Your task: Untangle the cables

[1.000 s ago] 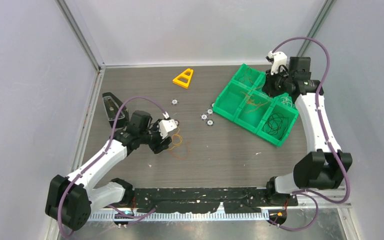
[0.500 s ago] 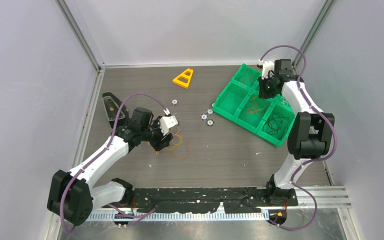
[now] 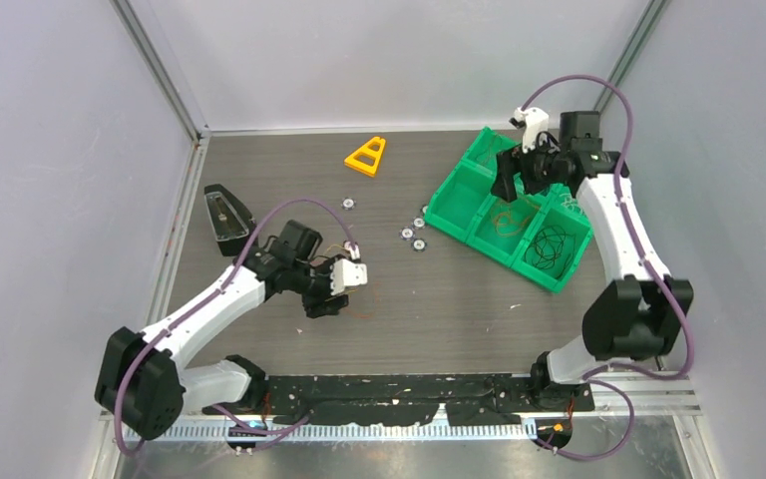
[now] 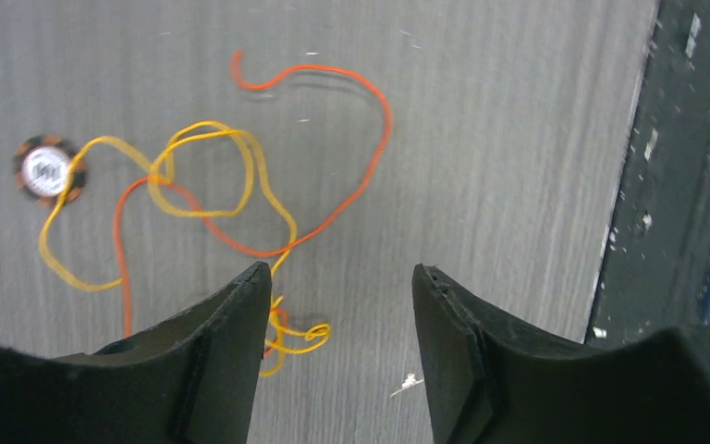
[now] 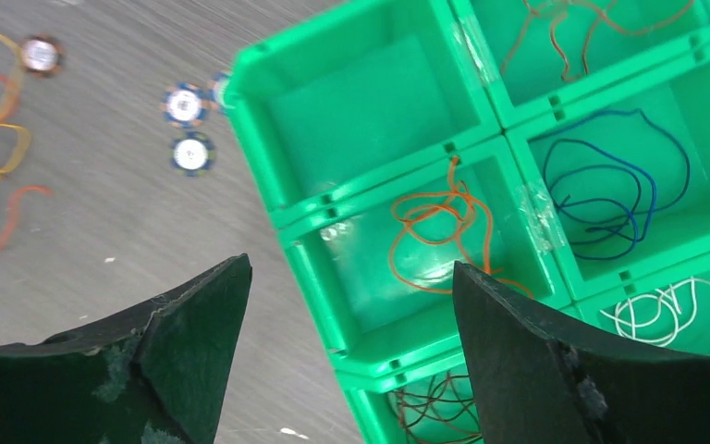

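Observation:
The cables on the table are a thin yellow wire (image 4: pixel 199 171) and an orange-red wire (image 4: pixel 333 208), looped through each other, with a small knot (image 4: pixel 287 338) beside my left finger. My left gripper (image 4: pixel 337 273) (image 3: pixel 321 302) hangs open just above them and holds nothing. In the top view the arm hides most of the tangle. My right gripper (image 5: pixel 351 268) (image 3: pixel 507 183) is open and empty over the green bin (image 5: pixel 379 185) (image 3: pixel 464 237). A loose orange wire (image 5: pixel 439 236) (image 3: pixel 504 217) lies in the bin's middle compartment.
Other compartments hold blue (image 5: pixel 610 190), white (image 5: pixel 666 305) and dark brown (image 5: pixel 434 407) wires. Poker chips (image 3: pixel 411 235) (image 4: pixel 48 169) lie between the arms. A yellow triangle (image 3: pixel 366 155) sits at the back, a black piece (image 3: pixel 224 215) at the left. A black strip (image 4: pixel 684 185) edges the table.
My right gripper has opened over the bin, and the orange wire now lies in the middle compartment. My left arm has shifted nearer, over the tangle.

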